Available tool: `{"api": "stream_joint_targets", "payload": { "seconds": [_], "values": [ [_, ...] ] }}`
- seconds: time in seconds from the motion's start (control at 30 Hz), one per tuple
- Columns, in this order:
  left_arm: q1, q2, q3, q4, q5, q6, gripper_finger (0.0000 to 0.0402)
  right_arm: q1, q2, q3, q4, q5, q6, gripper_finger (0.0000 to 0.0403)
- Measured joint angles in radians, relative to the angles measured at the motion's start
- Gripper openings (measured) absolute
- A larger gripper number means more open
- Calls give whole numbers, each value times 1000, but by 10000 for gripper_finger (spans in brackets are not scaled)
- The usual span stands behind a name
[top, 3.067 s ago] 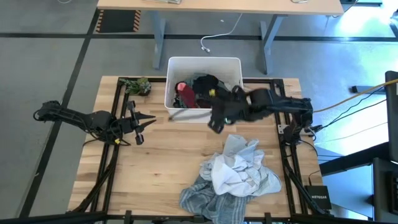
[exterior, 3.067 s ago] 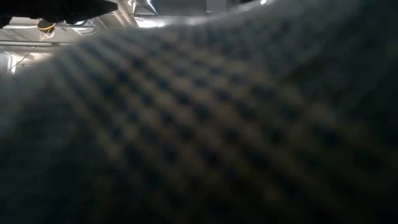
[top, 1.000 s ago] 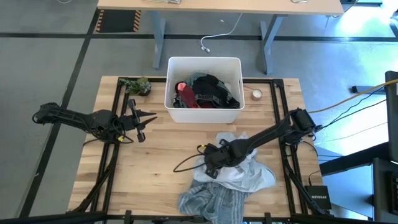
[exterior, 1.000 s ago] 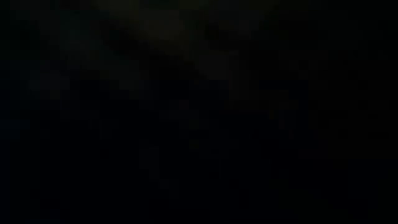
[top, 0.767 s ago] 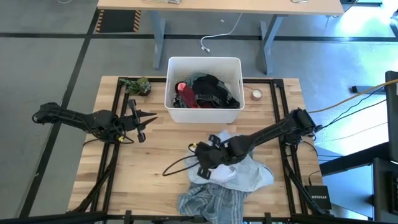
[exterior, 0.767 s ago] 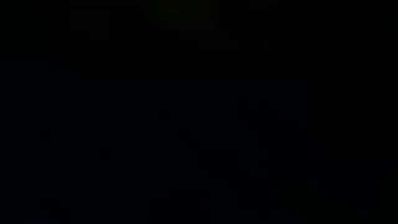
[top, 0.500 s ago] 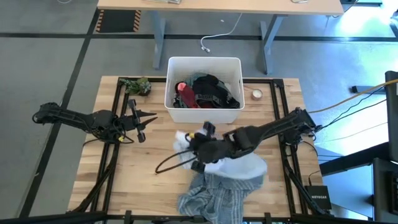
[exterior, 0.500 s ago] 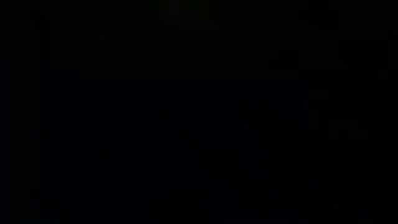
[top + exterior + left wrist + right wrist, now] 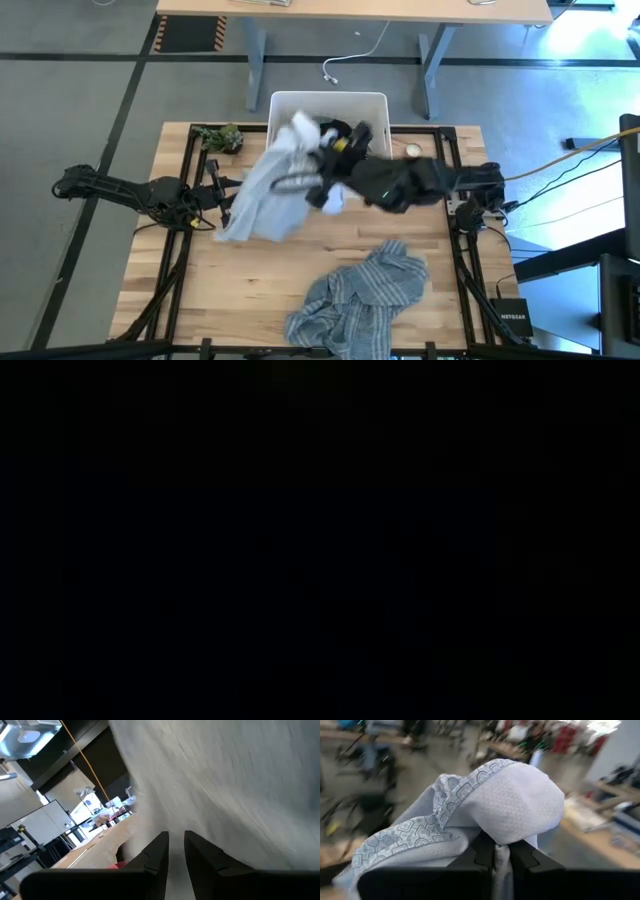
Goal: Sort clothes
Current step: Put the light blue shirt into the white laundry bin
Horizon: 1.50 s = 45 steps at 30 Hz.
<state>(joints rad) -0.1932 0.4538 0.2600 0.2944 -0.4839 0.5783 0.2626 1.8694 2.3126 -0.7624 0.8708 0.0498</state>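
Here the right gripper was clamped on a pale patterned garment, its jaws pinched together on a bunched fold, as the right wrist view showed. It hung above the table's far half, just in front of the white bin, which held dark and red clothes. The garment trailed from the gripper toward the left arm, draped in the air over the table's left side. To do this step well, I judged, the arm should lift high enough for the trailing cloth to clear the bin's rim, carry the gripper over the bin's middle, and let go only once most of the cloth hung inside, so none snagged on the edge or on the left arm. The left gripper waited at the table's left, its fingers a little apart and holding nothing, with the garment hanging close before it. A striped garment lay on the table's near side, well apart from both grippers.
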Motion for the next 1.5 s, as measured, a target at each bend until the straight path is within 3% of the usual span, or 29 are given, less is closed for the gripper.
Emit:
{"api": "stream_joint_targets", "payload": {
  "seconds": [0.17,0.4,0.77,0.93,1.1,1.27,1.33,1.5],
  "values": [
    [0,0,0,2,0,5,56,-59,-42,22,170,83,-172,32],
    [1,1,0,0,0,1,56,-172,-60,44,481,113,-353,34],
    [1,1,0,0,0,21,56,-327,-59,43,602,-88,-421,35],
    [1,1,0,6,1,-2,56,-342,-55,23,384,-78,-398,35],
    [1,1,0,10,1,-2,56,-356,-50,-49,96,-54,-153,41],
    [1,1,0,25,2,-40,56,-355,-51,-114,-247,-74,97,98],
    [1,1,0,32,10,-56,56,-353,-51,-135,-372,-132,193,131],
    [1,1,0,31,18,-55,56,-336,-51,-149,-598,-411,334,199]
  ]
}}
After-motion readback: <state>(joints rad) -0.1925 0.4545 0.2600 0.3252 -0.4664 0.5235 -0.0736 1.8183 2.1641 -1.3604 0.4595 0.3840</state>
